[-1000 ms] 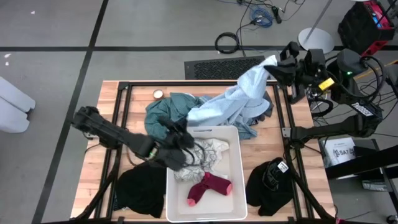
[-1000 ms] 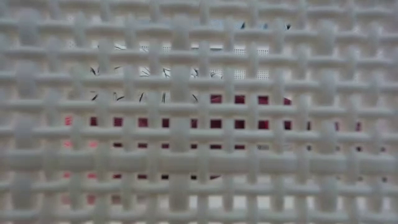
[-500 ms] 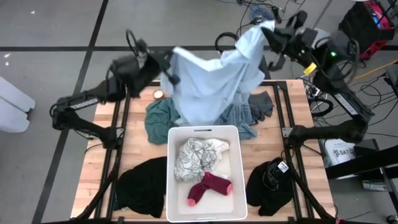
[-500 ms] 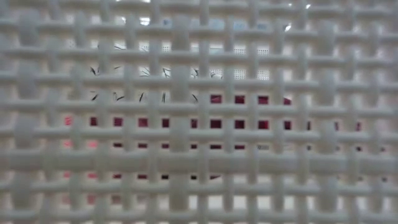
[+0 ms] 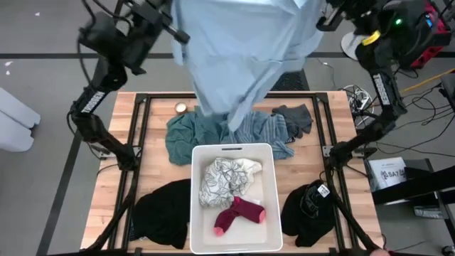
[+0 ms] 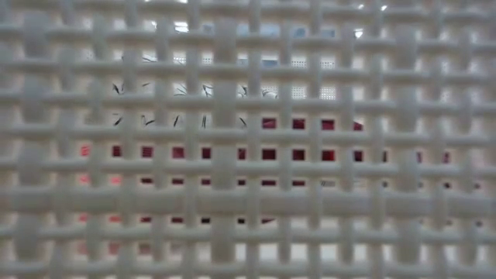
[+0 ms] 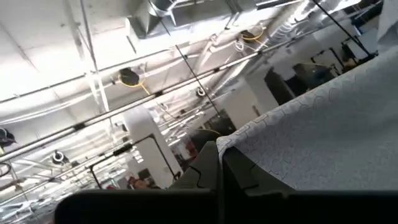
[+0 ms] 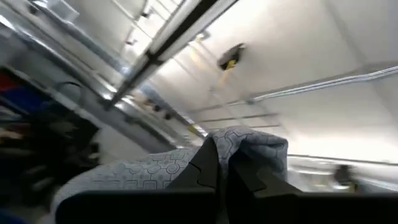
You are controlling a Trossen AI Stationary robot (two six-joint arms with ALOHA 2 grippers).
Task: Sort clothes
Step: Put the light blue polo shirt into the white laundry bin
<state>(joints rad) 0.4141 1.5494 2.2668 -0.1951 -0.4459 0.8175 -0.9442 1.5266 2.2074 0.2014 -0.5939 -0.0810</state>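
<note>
Both grippers, left gripper (image 5: 174, 28) and right gripper (image 5: 323, 18), were clamped on the light blue shirt (image 5: 238, 60); we held it spread along the frame's top, probably to identify it.

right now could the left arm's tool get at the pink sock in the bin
Probably not: the left tool is shut on the light blue garment, raised high with the right tool. The sock itself lies uncovered.

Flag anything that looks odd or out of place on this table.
The low view is blocked by the white bin's lattice wall. A small round lid-like disc lies among the clothes at the table's far edge. The light blue shirt hangs between both raised grippers, jaws shut.
</note>
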